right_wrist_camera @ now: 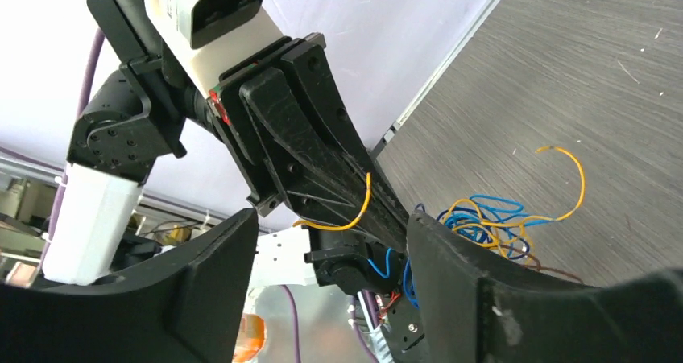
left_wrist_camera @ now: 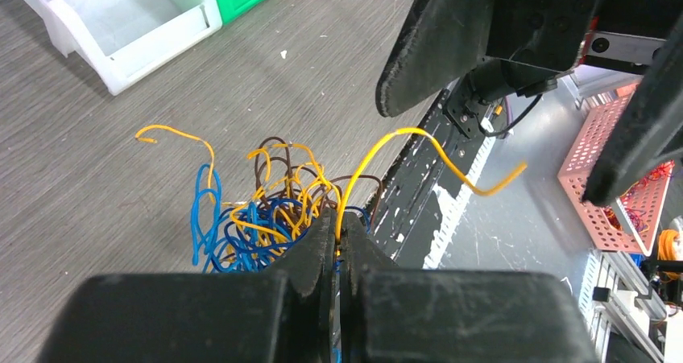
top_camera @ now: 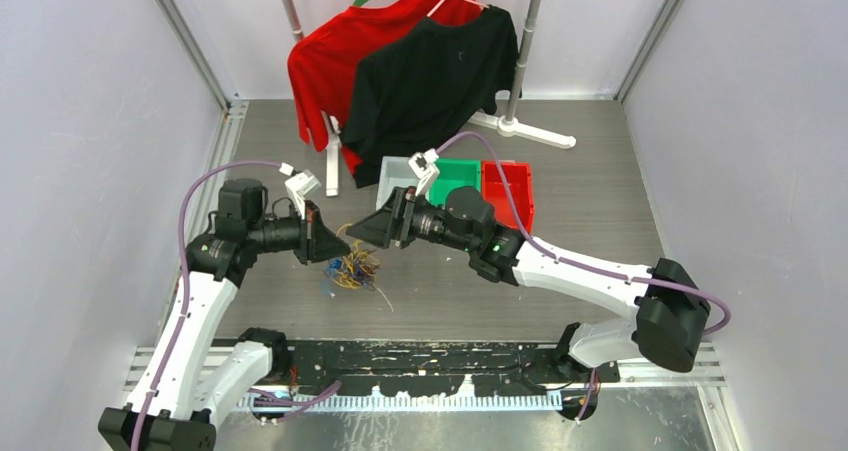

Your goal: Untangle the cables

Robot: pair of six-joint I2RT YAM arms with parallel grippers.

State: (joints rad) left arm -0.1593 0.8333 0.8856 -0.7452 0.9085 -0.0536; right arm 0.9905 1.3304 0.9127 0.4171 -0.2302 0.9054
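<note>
The cables [top_camera: 355, 268] hang from my left gripper as a tangled heap of blue, yellow-orange and brown wires above the grey table between the two grippers. My left gripper [top_camera: 340, 248] is shut on one yellow cable [left_wrist_camera: 378, 150], which rises from the jaws [left_wrist_camera: 338, 228], arcs over and ends free in the air. The heap [left_wrist_camera: 258, 214] hangs just beyond the left fingertips. My right gripper [top_camera: 360, 233] is open and empty, facing the left gripper from close by. In the right wrist view its fingers [right_wrist_camera: 483, 290] frame the left gripper [right_wrist_camera: 322, 162], the held yellow cable [right_wrist_camera: 358, 210] and the heap [right_wrist_camera: 491, 226].
A white bin [top_camera: 398, 176], a green bin [top_camera: 455, 179] and a red bin [top_camera: 508, 186] stand behind the right gripper. A rack with a red shirt [top_camera: 330, 51] and a black shirt [top_camera: 435, 76] stands at the back. A pink perforated tray [left_wrist_camera: 620, 186] sits off the near table edge.
</note>
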